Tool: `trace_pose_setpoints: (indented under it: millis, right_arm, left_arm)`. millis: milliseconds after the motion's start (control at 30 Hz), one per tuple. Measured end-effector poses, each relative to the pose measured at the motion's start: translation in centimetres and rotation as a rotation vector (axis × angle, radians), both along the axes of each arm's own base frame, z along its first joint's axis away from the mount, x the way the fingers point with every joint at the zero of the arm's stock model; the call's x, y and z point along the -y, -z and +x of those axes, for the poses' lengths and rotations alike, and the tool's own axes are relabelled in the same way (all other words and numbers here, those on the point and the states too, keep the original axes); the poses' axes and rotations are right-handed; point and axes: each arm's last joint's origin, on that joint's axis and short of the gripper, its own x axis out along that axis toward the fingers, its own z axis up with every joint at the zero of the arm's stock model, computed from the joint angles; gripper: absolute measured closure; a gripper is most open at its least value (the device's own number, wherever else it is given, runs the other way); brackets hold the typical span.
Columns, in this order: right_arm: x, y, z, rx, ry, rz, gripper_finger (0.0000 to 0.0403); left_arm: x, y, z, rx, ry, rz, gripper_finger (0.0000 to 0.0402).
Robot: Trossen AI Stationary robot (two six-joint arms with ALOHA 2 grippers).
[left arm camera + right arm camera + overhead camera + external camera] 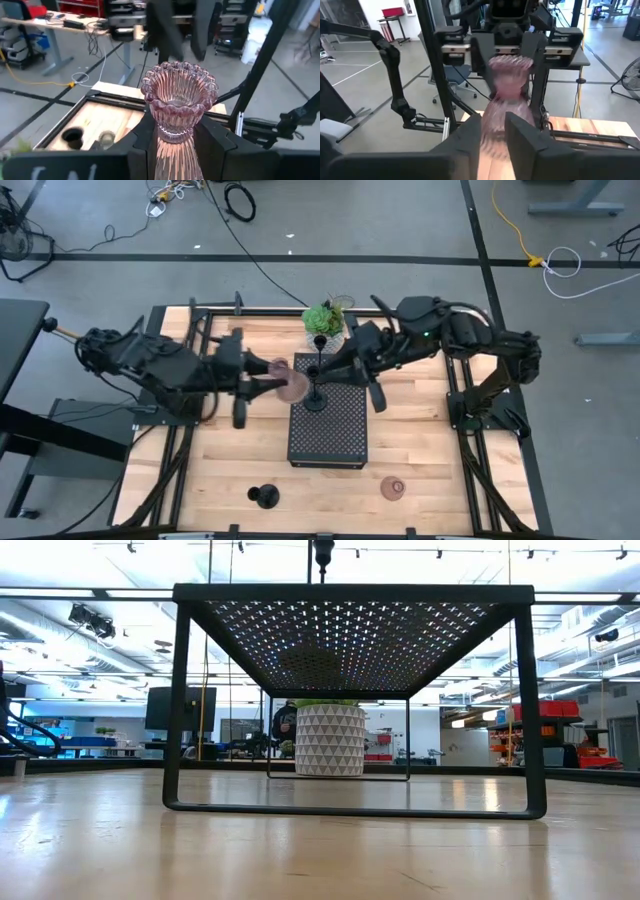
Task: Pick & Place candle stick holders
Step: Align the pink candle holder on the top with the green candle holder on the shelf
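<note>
1. Candle stick holders are only partly placed, in my judgement. On the wooden table [430, 450] the black perforated tray [330, 435] carries two holders, one holder is in the air, and two wait on the table near its front edge. I can count only these five with certainty, so most of the work seems to remain.
2. Left gripper [275, 380] hangs at the left edge of the tray, above its back corner. It is clamped on the ribbed stem of a pink glass holder [179, 105], one finger on each side. I judge that this is the handover step, just before the right gripper takes the holder.
3. Right gripper [345, 365] is above the back of the tray, near the green potted plant [322, 318]. In its own wrist view the fingers stand apart and I see nothing clearly gripped between them, so I take it as released.
4. Pink glass holder, seen closely, is transparent with a rose tint. It has vertical ribs, a narrow waist and a flared mouth with a rim of small beads. It stands upright in the grip.
5. Two black thin-stemmed holders [315, 398], one taller than the other, stand upright on the back part of the tray, between the two grippers.
6. Third black holder [265, 496] stands on the table, front left of the tray and apart from it.
7. Short pinkish glass cup [393, 487] sits on the table at the front right of the tray, near it but not touching.
</note>
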Motion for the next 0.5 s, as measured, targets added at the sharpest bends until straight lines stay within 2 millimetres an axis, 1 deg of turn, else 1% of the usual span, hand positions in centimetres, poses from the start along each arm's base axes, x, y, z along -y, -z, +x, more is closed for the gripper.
trace_pose_setpoints:
  millis: [133, 233, 333, 500]
  right_arm:
    - [0.0, 0.3, 0.5, -0.003, -0.001, -0.008, 0.0270]
    - [-0.2, 0.1, 0.4, 0.017, -0.007, -0.019, 0.0235]
    - [-0.5, 0.1, 0.3, 0.016, -0.019, -0.020, 0.0203]
    - [-1.1, 0.3, 0.6, 0.017, -0.035, -0.031, 0.0165]
  left_arm:
    - [0.3, -0.1, 2.6, -0.038, 0.038, 0.030, 0.0299]
    - [0.3, 0.0, 3.9, -0.058, 0.040, 0.033, 0.0300]
    - [0.1, 0.0, 5.0, -0.062, 0.034, 0.033, 0.0300]
    - [-0.4, -0.2, 6.0, -0.053, 0.036, 0.023, 0.0300]
